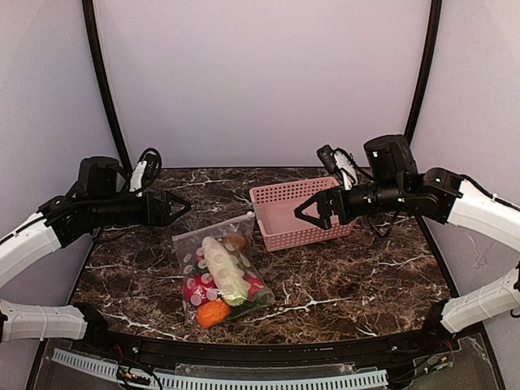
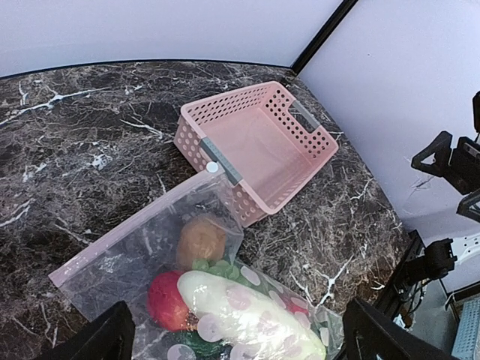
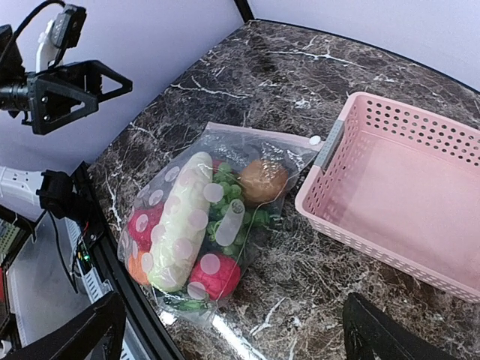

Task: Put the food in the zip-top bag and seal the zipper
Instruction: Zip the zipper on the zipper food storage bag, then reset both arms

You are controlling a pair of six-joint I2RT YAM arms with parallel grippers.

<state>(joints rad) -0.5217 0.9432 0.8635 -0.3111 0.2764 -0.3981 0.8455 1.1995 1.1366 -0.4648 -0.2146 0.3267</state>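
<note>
Nearest me lies the clear dotted zip-top bag point(image 1: 192, 244) holding toy food point(image 1: 221, 265), pink slotted basket point(image 1: 301, 236) at its one o'clock; left gripper point(image 1: 185, 208) and right gripper point(image 1: 299, 214) fingers stand apart, empty.

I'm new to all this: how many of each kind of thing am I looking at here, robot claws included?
Bags: 1, the zip-top bag, with the toy food inside counted as part of it
Baskets: 1, the pink basket
Grippers: 2, the left gripper and the right gripper
Total: 4
</note>
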